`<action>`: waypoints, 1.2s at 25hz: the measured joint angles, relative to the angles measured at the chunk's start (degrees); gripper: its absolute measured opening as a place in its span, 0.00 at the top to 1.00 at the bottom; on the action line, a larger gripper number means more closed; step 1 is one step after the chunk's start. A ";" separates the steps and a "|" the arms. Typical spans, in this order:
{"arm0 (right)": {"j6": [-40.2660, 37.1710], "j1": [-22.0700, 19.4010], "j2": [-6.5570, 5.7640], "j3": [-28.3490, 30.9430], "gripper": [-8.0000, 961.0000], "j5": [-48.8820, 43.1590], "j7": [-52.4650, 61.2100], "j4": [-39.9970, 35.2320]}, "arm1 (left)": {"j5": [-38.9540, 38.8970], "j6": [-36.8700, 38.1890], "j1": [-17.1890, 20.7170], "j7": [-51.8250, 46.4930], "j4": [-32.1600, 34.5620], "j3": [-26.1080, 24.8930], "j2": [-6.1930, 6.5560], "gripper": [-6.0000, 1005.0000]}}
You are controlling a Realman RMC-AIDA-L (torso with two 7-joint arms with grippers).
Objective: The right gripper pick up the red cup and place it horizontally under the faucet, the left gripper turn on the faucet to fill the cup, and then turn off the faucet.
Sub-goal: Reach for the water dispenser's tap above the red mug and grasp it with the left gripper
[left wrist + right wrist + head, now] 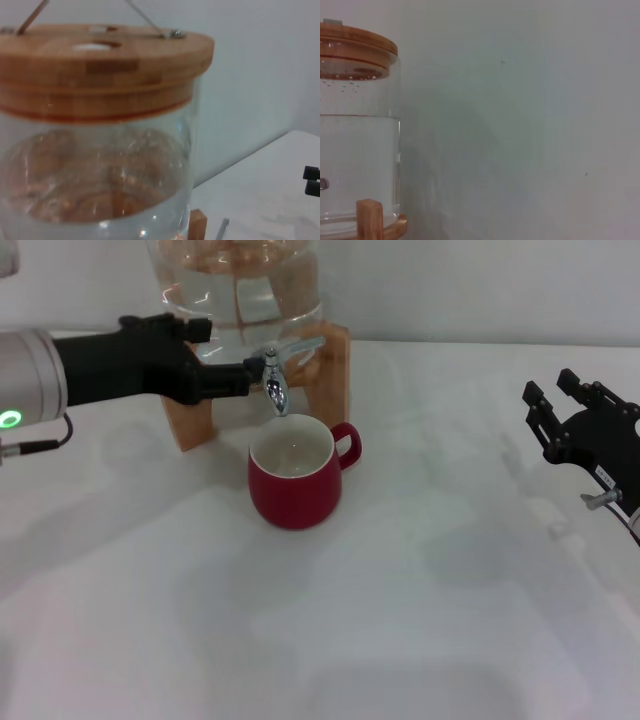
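White tabletop (400,620) fills the nearest part of the head view, bare cloth-like surface running up to the red cup (295,480), which stands upright on it with its white inside showing and its loop handle turned toward the robot's right. Off to the right and well apart from the cup, the right gripper (560,400) hangs over the table with its black prongs spread and nothing between them. Directly above the cup's mouth hangs the spout of the faucet (275,385), a small chrome tap whose thin lever sticks out to the right; whether water is running from it cannot be told. The left gripper (240,378) reaches in from the left, its dark claw right at the faucet body, touching or nearly so, and its prongs are parted wide there. A green light glows on that arm's silver wrist near the edge of the view. Behind the tap stands the clear water jar (240,290), resting on a wooden stand (190,415) whose legs flank the faucet. The wrist views show the jar partly filled with water and closed by a wooden lid (100,65), with a pale wall (530,120) behind it.
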 joint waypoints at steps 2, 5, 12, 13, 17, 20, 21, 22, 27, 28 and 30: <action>0.01 -0.04 0.00 -0.01 0.55 -0.01 0.00 0.04 | 0.74 -0.71 -1.28 0.00 -0.06 -0.37 0.17 0.12; 0.04 -0.01 0.00 -0.04 0.55 -0.06 0.00 0.08 | 1.53 -1.88 -2.68 0.03 -0.21 -0.98 0.29 0.12; 0.05 0.06 0.00 -0.15 0.55 -0.14 0.00 0.18 | 2.45 -2.88 -4.23 0.20 -0.36 -1.14 0.22 0.12; 0.05 0.06 0.00 -0.20 0.55 -0.14 0.00 0.18 | 2.65 -3.15 -4.54 0.19 -0.51 -1.15 0.19 0.12; 0.04 0.05 0.00 -0.31 0.55 -0.14 0.00 0.19 | 3.11 -4.18 -5.96 0.10 -1.24 -1.16 0.16 0.12; -0.06 -0.02 0.00 -0.58 0.55 -0.11 0.00 0.19 | 4.02 -4.40 -6.98 -0.03 -1.57 -1.19 0.13 0.12; -0.08 -0.03 0.00 -0.61 0.55 -0.09 0.00 0.18 | 4.34 -4.42 -7.25 -0.04 -1.58 -1.20 0.12 0.12; -0.08 -0.04 0.00 -0.63 0.55 -0.07 0.00 0.18 | 4.71 -4.44 -7.53 -0.04 -1.67 -1.20 0.08 0.12; -0.16 -0.05 0.00 -0.66 0.55 -0.06 0.01 0.18 | 5.63 -4.47 -9.23 0.21 -3.27 -1.23 -0.01 0.12; -0.18 -0.06 0.00 -0.68 0.55 -0.07 0.00 0.19 | 5.71 -4.47 -9.55 0.26 -3.75 -1.24 0.02 0.12; -0.20 -0.06 0.00 -0.72 0.55 -0.08 0.00 0.24 | 5.92 -4.47 -10.40 0.30 -4.93 -1.24 0.15 0.12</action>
